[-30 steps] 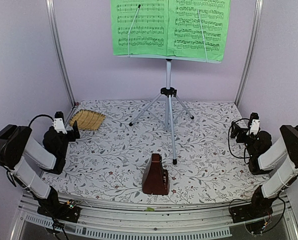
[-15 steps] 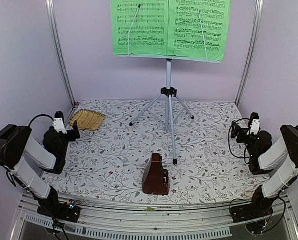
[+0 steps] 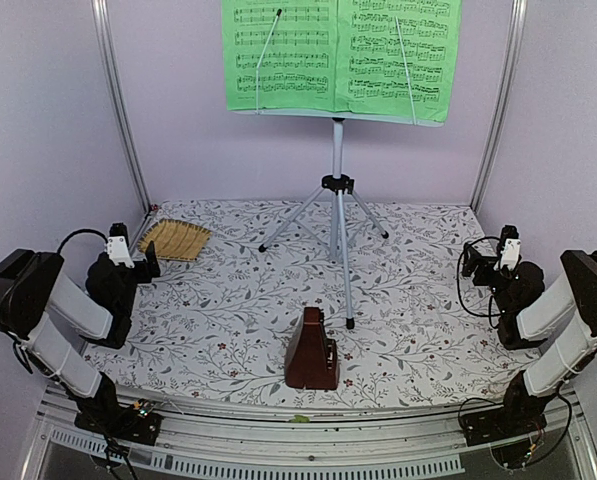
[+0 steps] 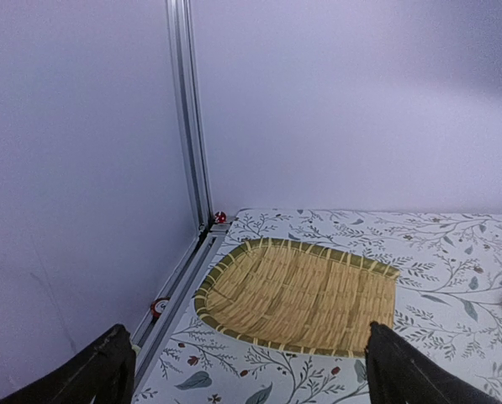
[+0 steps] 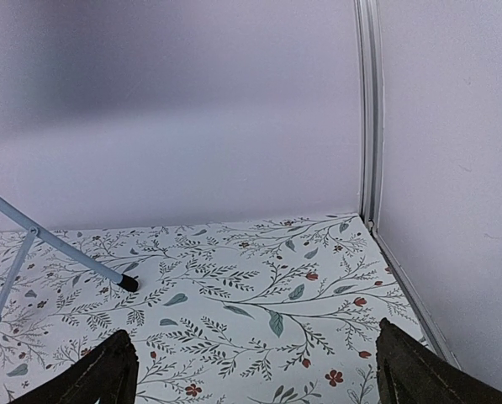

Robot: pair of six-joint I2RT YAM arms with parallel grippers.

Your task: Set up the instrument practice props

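Floral counter (image 3: 228,290): music stand (image 3: 338,240) upright at centre back, green booklet (image 3: 338,55) open on it, metronome (image 3: 311,350) just beside its front leg. Left end effector (image 3: 150,262) and right end effector (image 3: 470,260) both apart, empty, well clear. Setup looks complete.

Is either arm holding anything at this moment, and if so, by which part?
Nothing is held. The left gripper and right gripper both stand open and empty; the metronome and music stand sit apart from them.
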